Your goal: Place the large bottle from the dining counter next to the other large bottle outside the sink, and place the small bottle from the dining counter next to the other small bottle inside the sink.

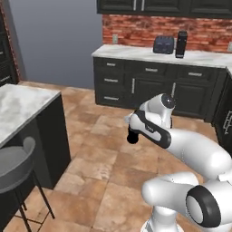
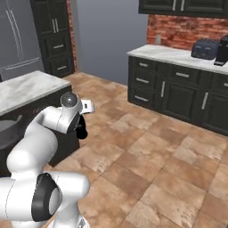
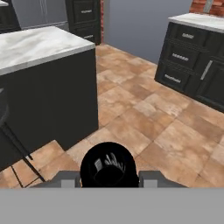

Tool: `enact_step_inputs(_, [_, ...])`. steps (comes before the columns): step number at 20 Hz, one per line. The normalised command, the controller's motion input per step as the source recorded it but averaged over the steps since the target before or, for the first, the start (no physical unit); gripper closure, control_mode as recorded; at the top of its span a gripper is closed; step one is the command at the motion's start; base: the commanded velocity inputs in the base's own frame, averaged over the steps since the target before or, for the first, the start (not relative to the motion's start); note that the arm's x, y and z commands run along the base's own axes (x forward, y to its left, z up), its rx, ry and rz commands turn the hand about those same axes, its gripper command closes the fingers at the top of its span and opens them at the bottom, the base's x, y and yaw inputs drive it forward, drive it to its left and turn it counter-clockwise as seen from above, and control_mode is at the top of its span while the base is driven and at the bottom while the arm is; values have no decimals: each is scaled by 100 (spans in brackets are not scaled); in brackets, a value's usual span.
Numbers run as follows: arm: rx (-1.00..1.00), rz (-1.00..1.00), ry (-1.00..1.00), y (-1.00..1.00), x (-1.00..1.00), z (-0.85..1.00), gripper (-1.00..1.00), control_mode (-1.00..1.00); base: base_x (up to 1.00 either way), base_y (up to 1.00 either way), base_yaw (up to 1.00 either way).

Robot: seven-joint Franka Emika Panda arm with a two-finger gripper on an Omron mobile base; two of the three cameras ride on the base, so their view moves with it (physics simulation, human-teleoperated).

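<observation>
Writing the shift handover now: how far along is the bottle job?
Done: the large bottle is picked up, its black top seen between the claw fingers in the hand view. In hand: carrying it over the tiled floor, beside the dining counter. Left: setting it by the other large bottle, then the whole small-bottle move.

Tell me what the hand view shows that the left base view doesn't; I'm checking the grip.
Hand view: the large bottle, seen end-on as a black round shape pinched between the fingers, and a grey fridge far back. Left base view: a toaster and a tall black appliance on the worktop against the brick wall. Both: the dining counter, the tiled floor and the dark cabinets.
</observation>
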Motion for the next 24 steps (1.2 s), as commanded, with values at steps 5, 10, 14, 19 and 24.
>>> enact_step_inputs(5, [0, 0, 0, 0, 0, 0, 100, 100, 22, -3, -37])
enact_step_inputs(10, [0, 0, 0, 0, 0, 0, 100, 100, 36, 1, -34])
enact_step_inputs(14, [0, 0, 0, 0, 0, 0, 100, 100, 61, 8, -33])
enact_step_inputs(19, [0, 0, 0, 0, 0, 0, 100, 100, 63, 14, -32])
enact_step_inputs(24, [0, 0, 0, 0, 0, 0, 100, 100, 51, 29, -35])
